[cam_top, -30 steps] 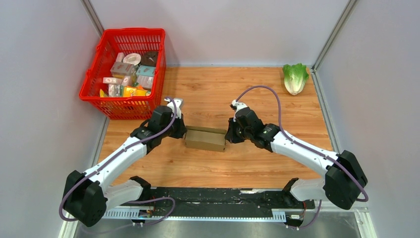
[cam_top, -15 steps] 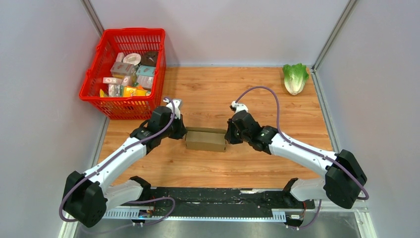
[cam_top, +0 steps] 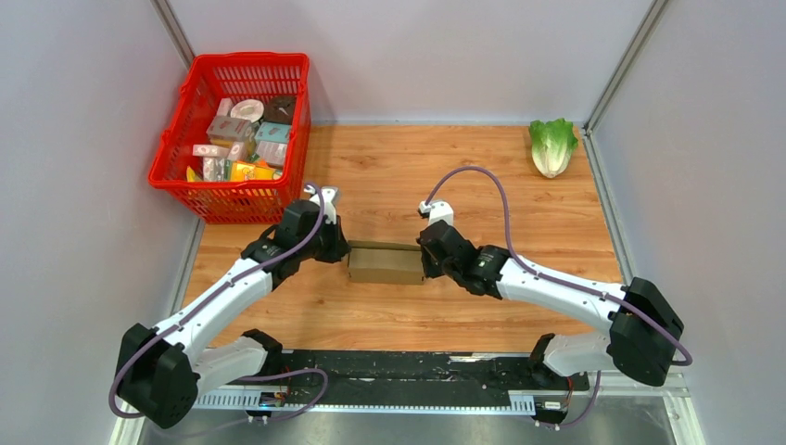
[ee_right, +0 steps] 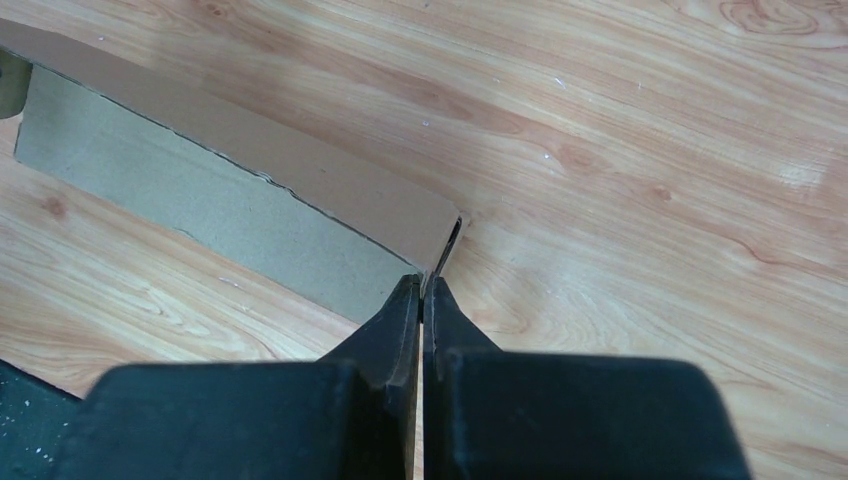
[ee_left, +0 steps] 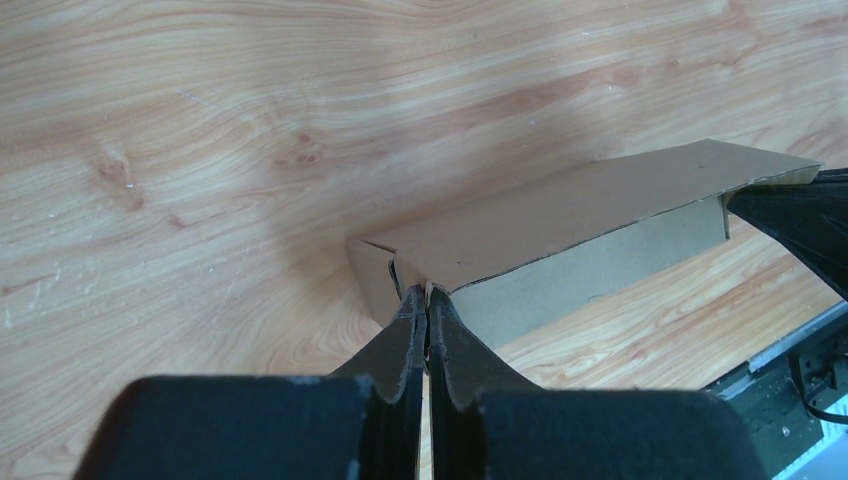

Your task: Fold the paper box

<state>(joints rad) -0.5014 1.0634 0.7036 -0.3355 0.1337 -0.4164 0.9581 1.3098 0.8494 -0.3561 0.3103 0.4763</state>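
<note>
The paper box [cam_top: 385,264] is a small, shallow brown cardboard box on the wooden table, its lid down over the grey front wall [ee_left: 590,270]. My left gripper [cam_top: 344,251] is at its left end. In the left wrist view the jaws [ee_left: 427,293] are shut at the box's near left corner, with a sliver of cardboard between the tips. My right gripper [cam_top: 425,260] is at the right end. In the right wrist view its jaws [ee_right: 421,284] are shut on the edge of the end flap [ee_right: 443,245] at the near right corner of the box [ee_right: 230,200].
A red basket [cam_top: 182,158] with several small printed packages stands at the back left. A green lettuce [cam_top: 552,145] lies at the back right corner. Grey walls close in the table on three sides. A black rail [cam_top: 408,371] runs along the near edge.
My right gripper has stayed at the box's right end. My left gripper has shifted slightly towards the left end. The box has stayed about where it was.
</note>
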